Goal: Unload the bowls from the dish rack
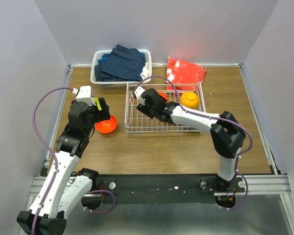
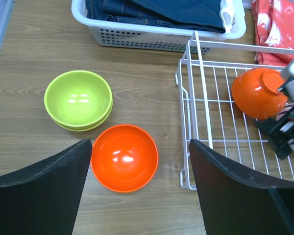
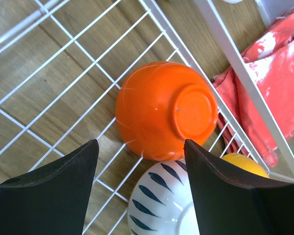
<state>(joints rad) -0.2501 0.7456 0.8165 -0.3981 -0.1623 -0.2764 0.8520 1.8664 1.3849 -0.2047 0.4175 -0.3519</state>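
Left fingers (image 2: 39,196) are spread wide at the bottom of the shot, not gripping anything. A red-orange bowl (image 2: 124,157) sits upright on the worktop (image 2: 34,54) between them. Just up-left of it are two lime green bowls (image 2: 78,99), nested. The dish rack (image 2: 202,88) is on the right with a second red-orange bowl (image 2: 257,93) tipped over inside, and part of the right arm (image 2: 289,122) just beside it. Up top there's a white tub (image 2: 137,36) of dark blue clothes (image 2: 176,10), plus a red cloth (image 2: 279,24) in the corner.

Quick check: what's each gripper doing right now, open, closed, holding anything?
Left gripper: open, empty.
Right gripper: open over the orange bowl, not gripping it.
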